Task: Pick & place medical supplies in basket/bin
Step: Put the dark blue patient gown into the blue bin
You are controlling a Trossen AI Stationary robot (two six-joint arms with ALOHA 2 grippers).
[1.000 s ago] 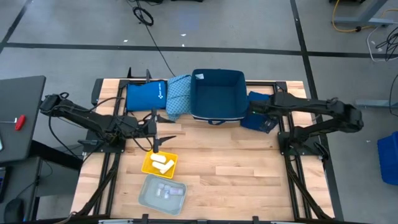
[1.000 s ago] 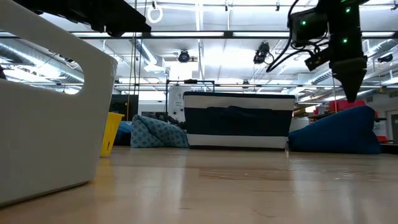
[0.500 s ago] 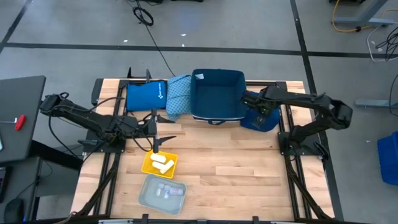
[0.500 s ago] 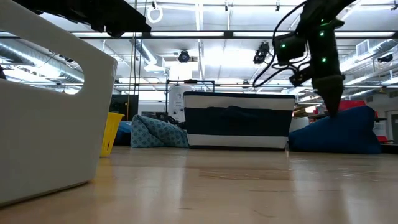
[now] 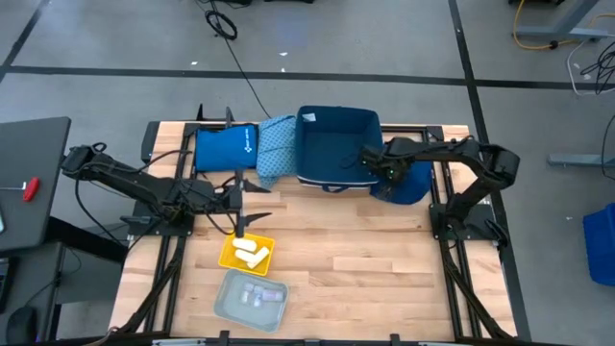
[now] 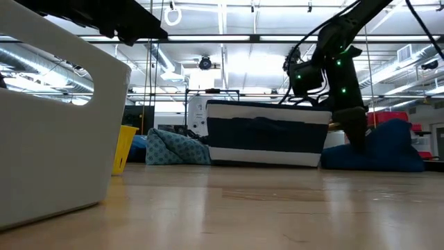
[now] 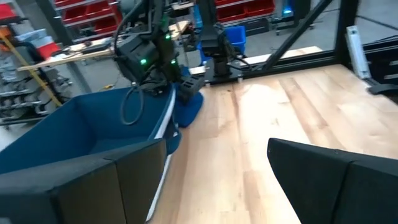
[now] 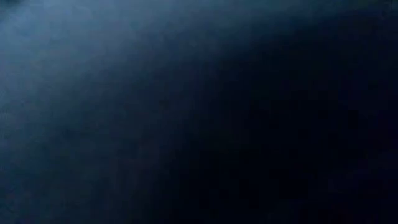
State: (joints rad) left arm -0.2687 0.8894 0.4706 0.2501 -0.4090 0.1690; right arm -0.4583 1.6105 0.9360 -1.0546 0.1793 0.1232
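Note:
A dark blue cloth (image 5: 413, 183) (image 6: 388, 149) lies bunched on the table against the right wall of the dark blue basket (image 5: 336, 113) (image 6: 267, 135). My right gripper (image 5: 382, 179) (image 6: 359, 142) points down at the cloth's basket-side end, open; dark blue fills the right wrist view. A folded teal patterned cloth (image 5: 274, 149) (image 6: 173, 149) and a blue pouch (image 5: 221, 149) lie left of the basket. White tubes (image 5: 252, 250) rest in a yellow tray (image 5: 229, 258). My left gripper (image 5: 240, 219) (image 7: 217, 180) hovers open behind that tray, holding nothing. My right gripper comes at the dark blue cloth's end beside the basket (image 6: 371, 142) from above, pointing steeply down. In the low view its fingertips (image 6: 361, 144) overlap the cloth's top. I cannot tell whether they touch it.
A pale grey bin (image 5: 226, 303) (image 6: 55, 118) with small clear vials (image 5: 258, 296) stands near the front edge, below the yellow tray. Bare wooden tabletop (image 5: 365, 259) stretches across the middle and right front. Black frame rails (image 5: 452, 279) run along both sides.
My right gripper has come down and toward the table's left, from above the dark blue cloth's right part to its end beside the basket, tipping more steeply downward. The cloth has kept its place.

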